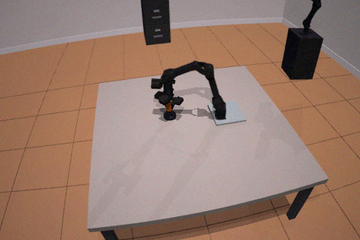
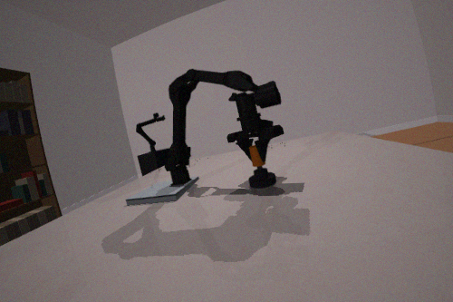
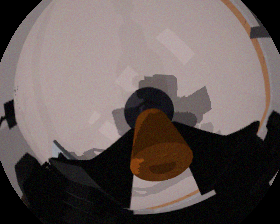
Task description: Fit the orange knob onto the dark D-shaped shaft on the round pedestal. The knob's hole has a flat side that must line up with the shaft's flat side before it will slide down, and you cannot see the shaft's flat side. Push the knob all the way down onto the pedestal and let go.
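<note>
My gripper point(image 1: 169, 108) point(image 2: 257, 160) point(image 3: 153, 128) points down, shut on the orange knob point(image 1: 168, 105) point(image 2: 256, 155) point(image 3: 162, 146), a tapered piece that leans a little in the exterior view. The round dark pedestal point(image 1: 170, 116) point(image 2: 263, 180) point(image 3: 158, 96) stands on the table directly under it. In the exterior view a short dark piece of the shaft point(image 2: 259, 169) shows between the knob's lower end and the pedestal, so the knob is not against the pedestal. Whether the shaft's tip is inside the hole is hidden, and so is its flat side.
The arm's base stands on a pale blue plate point(image 1: 234, 113) point(image 2: 154, 193) on the grey table point(image 1: 173, 185) point(image 2: 362, 233). Beyond the table are a dark filing cabinet point(image 1: 155, 12), a second arm on a black stand point(image 1: 302, 55) and a bookshelf point(image 2: 18, 142).
</note>
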Tool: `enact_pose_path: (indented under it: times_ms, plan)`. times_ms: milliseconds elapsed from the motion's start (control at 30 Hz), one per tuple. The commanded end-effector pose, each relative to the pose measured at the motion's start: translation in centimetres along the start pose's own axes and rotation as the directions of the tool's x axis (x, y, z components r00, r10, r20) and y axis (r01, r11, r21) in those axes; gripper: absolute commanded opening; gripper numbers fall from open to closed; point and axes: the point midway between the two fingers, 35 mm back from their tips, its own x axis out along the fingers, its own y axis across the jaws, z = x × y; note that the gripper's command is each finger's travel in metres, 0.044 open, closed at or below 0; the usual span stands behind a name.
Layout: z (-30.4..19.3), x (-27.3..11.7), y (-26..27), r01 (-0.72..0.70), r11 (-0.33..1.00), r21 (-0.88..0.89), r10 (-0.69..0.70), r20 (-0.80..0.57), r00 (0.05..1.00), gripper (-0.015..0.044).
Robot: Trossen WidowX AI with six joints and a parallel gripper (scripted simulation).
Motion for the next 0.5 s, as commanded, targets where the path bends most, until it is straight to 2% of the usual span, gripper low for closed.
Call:
enact_pose_path:
  times_ms: [0,467]
  plan:
    - [-0.04,0.06,-0.02,0.002,1.000,-0.004,-0.002,-0.003,1.000,0.0000]
    - [-0.08,-0.31,0.06,0.002,1.000,-0.004,-0.002,-0.003,1.000,0.0000]
